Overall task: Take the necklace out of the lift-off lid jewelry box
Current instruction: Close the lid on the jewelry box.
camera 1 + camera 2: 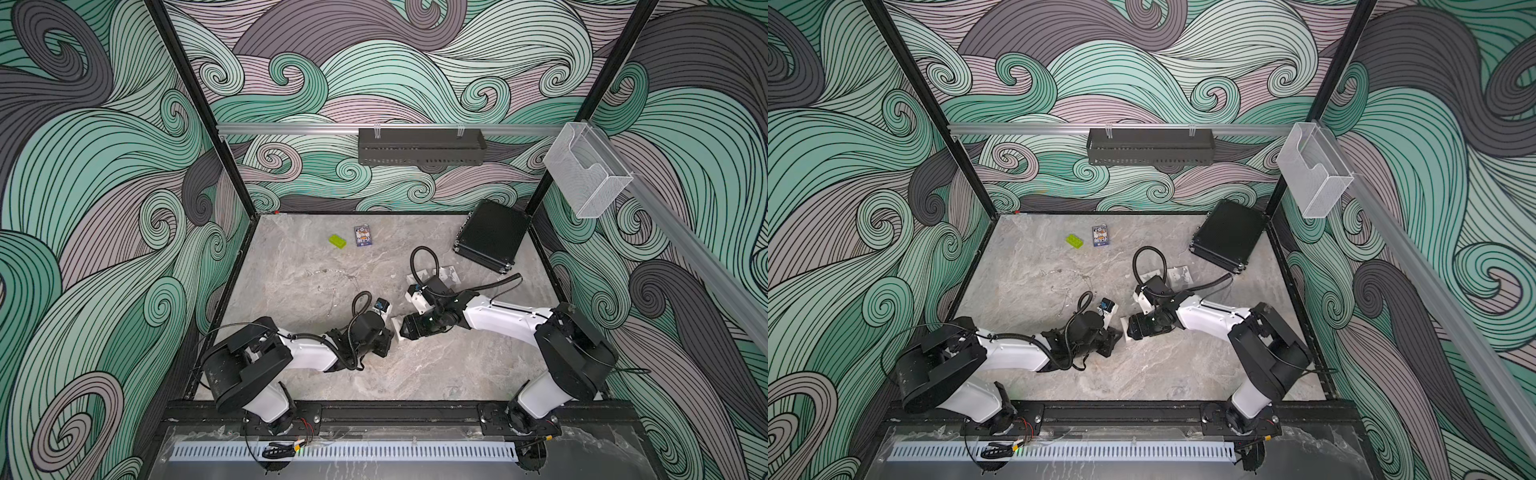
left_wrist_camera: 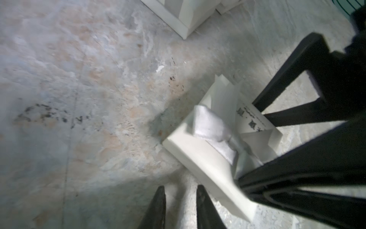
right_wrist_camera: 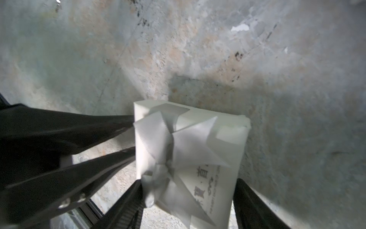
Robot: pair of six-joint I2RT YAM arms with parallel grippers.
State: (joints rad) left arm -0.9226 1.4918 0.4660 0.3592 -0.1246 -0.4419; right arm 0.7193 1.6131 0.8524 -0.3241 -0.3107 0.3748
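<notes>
Reaching over the veined marble table [image 1: 436,374], both arms nearly hide the matte white, square jewelry box [image 3: 227,142]. The right gripper [image 3: 189,182] clamps it. The left gripper [image 2: 180,187], beside it, gapes narrowly, empty. The satin bow [image 3: 164,166] is blurred and the contents are hidden.

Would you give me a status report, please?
Right gripper clamped on white ribbon-bowed jewelry box. Left gripper open, tips beside it. Contents unseen; nothing blocking.

Robotics lab cell, wave-print walls [image 1: 104,208], aluminium rail [image 1: 291,128], marble-look tabletop [image 1: 415,374], mounted left arm [image 1: 309,353], right arm [image 1: 507,318]
</notes>
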